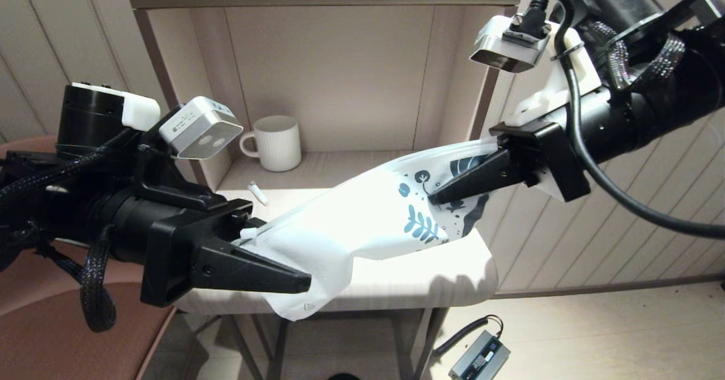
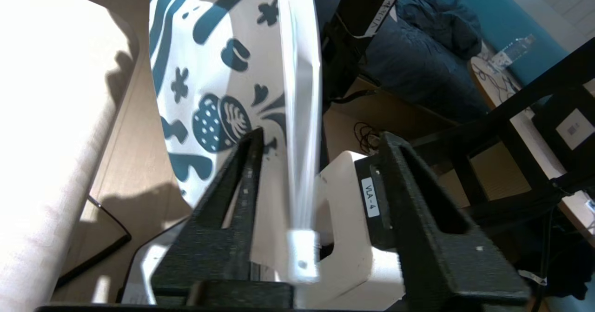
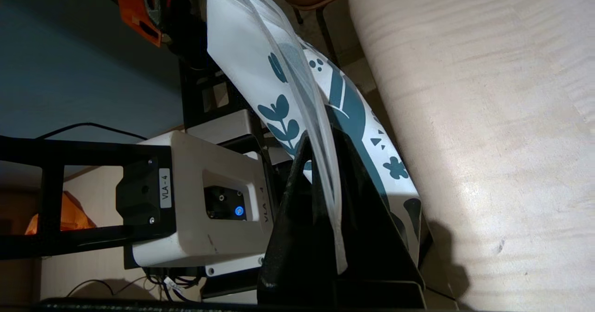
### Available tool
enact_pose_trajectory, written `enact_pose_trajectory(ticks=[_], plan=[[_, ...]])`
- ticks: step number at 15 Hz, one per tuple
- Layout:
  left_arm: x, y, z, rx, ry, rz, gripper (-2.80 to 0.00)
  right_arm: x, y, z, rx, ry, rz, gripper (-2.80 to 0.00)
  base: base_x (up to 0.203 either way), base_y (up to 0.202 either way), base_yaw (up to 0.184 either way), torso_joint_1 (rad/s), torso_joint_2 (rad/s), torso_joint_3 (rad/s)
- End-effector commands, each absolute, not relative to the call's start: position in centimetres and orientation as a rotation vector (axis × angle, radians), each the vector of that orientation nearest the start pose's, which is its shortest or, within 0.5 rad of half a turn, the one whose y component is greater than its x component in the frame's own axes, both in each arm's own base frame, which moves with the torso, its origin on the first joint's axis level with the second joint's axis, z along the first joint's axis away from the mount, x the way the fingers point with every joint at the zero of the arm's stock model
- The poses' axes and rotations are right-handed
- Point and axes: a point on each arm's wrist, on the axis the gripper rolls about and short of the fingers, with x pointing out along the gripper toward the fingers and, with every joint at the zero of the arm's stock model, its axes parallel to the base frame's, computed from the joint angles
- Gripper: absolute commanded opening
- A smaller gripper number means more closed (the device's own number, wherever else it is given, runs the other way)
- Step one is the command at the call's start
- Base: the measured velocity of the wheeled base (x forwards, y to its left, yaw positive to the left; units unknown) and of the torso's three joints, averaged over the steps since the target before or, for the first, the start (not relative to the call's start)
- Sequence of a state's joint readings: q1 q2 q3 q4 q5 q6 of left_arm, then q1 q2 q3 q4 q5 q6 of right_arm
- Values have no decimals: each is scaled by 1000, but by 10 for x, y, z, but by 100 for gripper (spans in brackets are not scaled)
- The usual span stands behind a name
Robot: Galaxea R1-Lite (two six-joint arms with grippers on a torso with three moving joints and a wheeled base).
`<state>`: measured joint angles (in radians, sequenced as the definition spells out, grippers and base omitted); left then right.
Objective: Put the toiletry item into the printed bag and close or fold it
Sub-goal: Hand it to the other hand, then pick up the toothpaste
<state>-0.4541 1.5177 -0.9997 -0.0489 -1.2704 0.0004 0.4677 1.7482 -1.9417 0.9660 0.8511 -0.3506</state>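
We have the printed bag (image 1: 362, 216) lifted clear of the desk (image 1: 408, 284) and stretched between both arms: the right gripper (image 1: 439, 197) has its fingers clenched on the printed end, to the right, and the left gripper (image 1: 306, 282) takes the plain white end at the near left. In the left wrist view the left fingers (image 2: 241, 182) stand apart with the bag's edge and what looks like its slider running between them, so we read that grip as loose or released rather than pinching. The toiletry item (image 1: 259, 192) lies on the desk surface toward the far left, in front of the white mug (image 1: 276, 142) and well apart from the bag. Our judgement: the task is at an early stage. Bag is picked up and presented; insertion not yet done, closing or folding not yet done. Whether the bag mouth is open we cannot tell
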Motion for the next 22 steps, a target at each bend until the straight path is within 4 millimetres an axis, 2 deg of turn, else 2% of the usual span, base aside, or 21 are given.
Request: enact_pose_trajectory(ticks=[1,4,7,8,10,13,17,20,21,22], plan=[[216,-125,233,-220,500,-1675,0,236,132,342,-122,567,1357,-280,0,0,0,0,0,0],[221,-101,216,-239,508,-1576,0,235,116,349,-114,537,1305,-280,0,0,0,0,0,0],[224,-68,196,-271,519,-1443,0,233,99,356,-92,501,1273,-280,0,0,0,0,0,0],[226,-57,191,-288,522,-1395,-280,232,94,359,-82,483,1270,-280,0,0,0,0,0,0],[232,-43,187,-303,519,-1329,-280,228,87,364,-81,462,1256,-280,0,0,0,0,0,0],[244,-43,188,-227,537,-1158,-280,220,83,368,-81,451,1248,-280,0,0,0,0,0,0],[243,-70,189,-47,571,-872,-280,212,80,370,-78,448,1244,-280,0,0,0,0,0,0],[250,-93,191,-4,524,-611,-280,208,80,370,-71,451,1244,-280,0,0,0,0,0,0],[257,-102,188,0,498,-521,0,207,79,371,-69,452,1240,-280,0,0,0,0,0,0],[263,-110,185,6,466,-440,0,205,79,372,-67,450,1240,-280,0,0,0,0,0,0]])
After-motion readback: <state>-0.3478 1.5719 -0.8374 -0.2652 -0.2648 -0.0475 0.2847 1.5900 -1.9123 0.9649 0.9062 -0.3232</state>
